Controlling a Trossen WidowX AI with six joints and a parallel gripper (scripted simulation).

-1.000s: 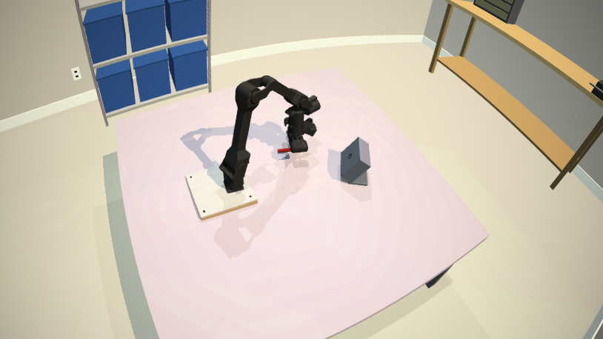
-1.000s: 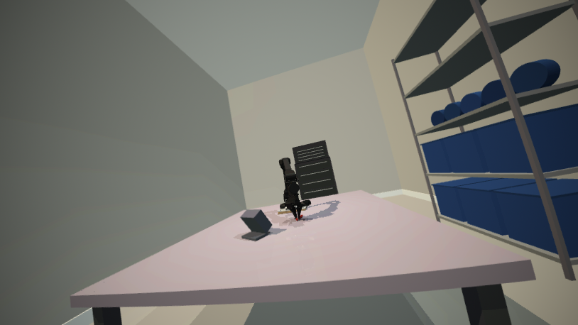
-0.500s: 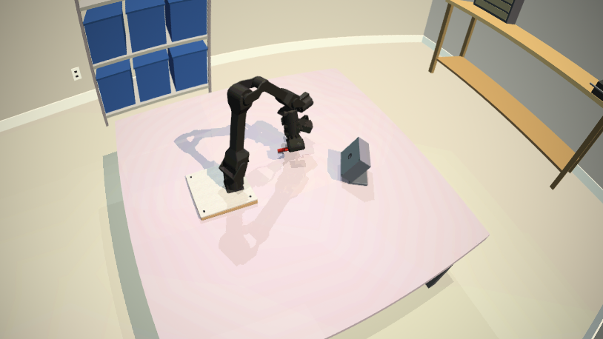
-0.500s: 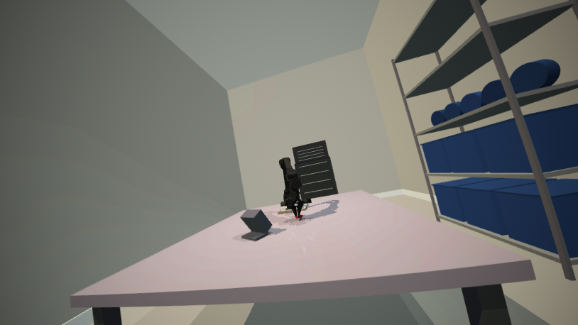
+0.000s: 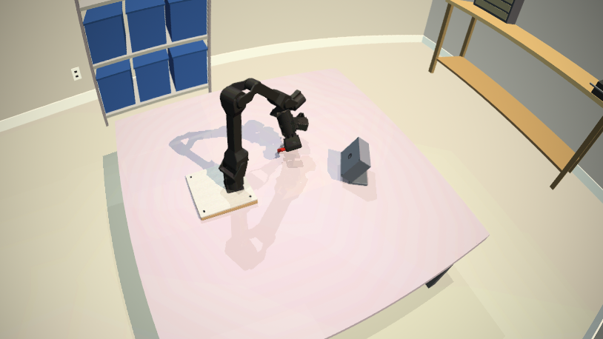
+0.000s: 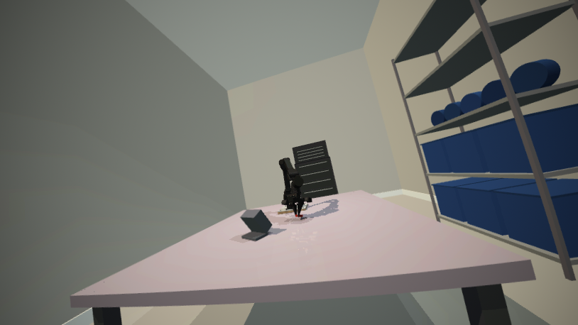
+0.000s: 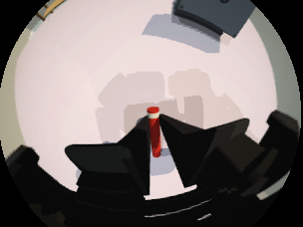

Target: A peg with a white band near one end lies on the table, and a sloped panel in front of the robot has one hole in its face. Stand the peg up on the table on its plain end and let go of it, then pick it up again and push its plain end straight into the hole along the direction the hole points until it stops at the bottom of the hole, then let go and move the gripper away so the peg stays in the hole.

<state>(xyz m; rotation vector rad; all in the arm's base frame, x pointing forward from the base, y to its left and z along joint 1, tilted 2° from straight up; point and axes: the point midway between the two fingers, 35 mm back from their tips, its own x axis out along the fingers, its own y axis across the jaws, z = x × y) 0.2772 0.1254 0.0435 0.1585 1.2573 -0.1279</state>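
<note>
The red peg [image 7: 154, 132] [image 5: 281, 149] [image 6: 297, 216] has a white band near the end that points toward the wrist camera. My gripper [image 7: 153, 117] [image 5: 290, 147] [image 6: 298, 213] is shut on the peg's red shaft and holds it just above the pink table [image 5: 295, 252]. The grey sloped panel [image 5: 355, 159] [image 6: 255, 221] stands to the right of the gripper in the top view, apart from it. Its single round hole [image 5: 349, 155] shows in the sloped face.
The arm's base sits on a white mounting plate [image 5: 206, 197] left of the gripper. A metal shelf with blue bins [image 5: 145, 46] stands beyond the table's far left corner. A wooden bench [image 5: 518, 84] runs along the right wall.
</note>
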